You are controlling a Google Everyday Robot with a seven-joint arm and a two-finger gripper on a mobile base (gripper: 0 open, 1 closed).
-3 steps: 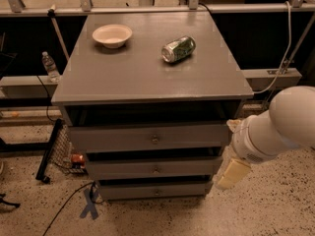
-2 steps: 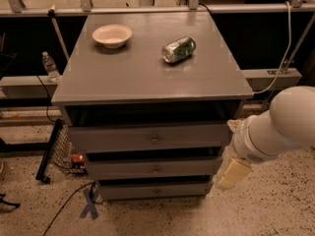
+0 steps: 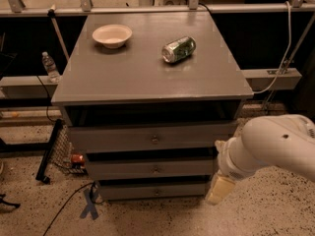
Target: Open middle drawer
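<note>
While the gripper (image 3: 219, 189) hangs low by the right front corner of the cabinet (image 3: 147, 77), it is wide open. The middle drawer (image 3: 128, 169) lies just to its left, slightly higher, pushed in.

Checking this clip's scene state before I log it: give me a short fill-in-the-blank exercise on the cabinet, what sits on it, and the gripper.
The cabinet has ___ drawer fronts.
The green can on top lies on its ___.
In the picture, the bowl stands to the ___ of the can.
The gripper hangs to the picture's ___ of the middle drawer, away from its knob.
Missing words: three; side; left; right.
</note>
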